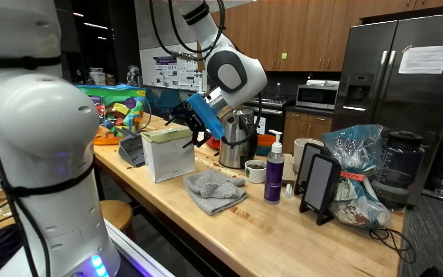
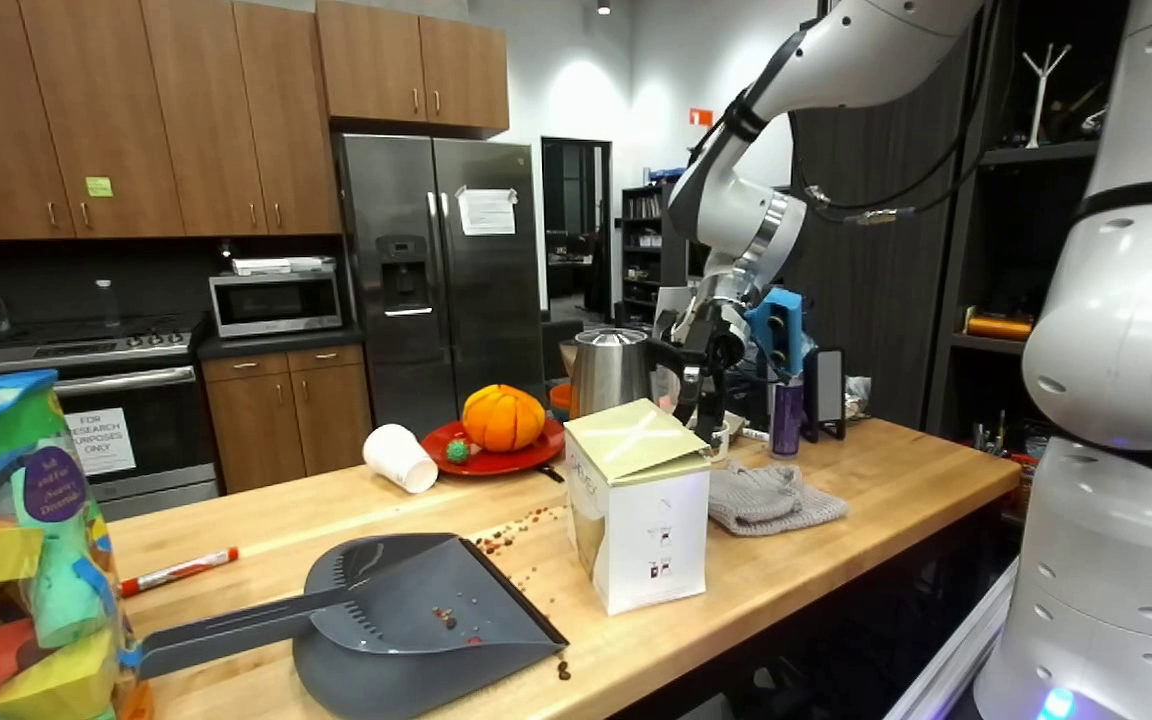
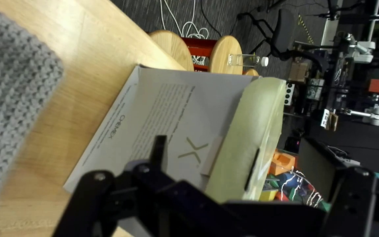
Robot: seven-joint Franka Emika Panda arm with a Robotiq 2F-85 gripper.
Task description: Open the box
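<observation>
box (image 1: 169, 163) in question: it stands upright on the wooden counter (image 1: 283, 240), between the grey dustpan (image 2: 426, 625) and the folded knit cloth (image 1: 214, 192), close to the counter's edge. in an exterior view its yellow-green lid (image 2: 631, 440) lies over the top, the near edge looking slightly raised at one corner, so you should count the opening as not yet done. no view lets you see inside. your gripper (image 3: 234, 149) hangs beside the box at about lid height, its fingers (image 3: 158, 151) spread well apart with nothing pinched between them; whether one of them touches the cardboard, you can't tell. what's left for you looks like nearly the whole job: work a finger under the raised edge, lift the lid and fold it back until the top is uncovered. you'd better go gently, since a carton like this is probably light and may slide or tip before a snug flap gives.
</observation>
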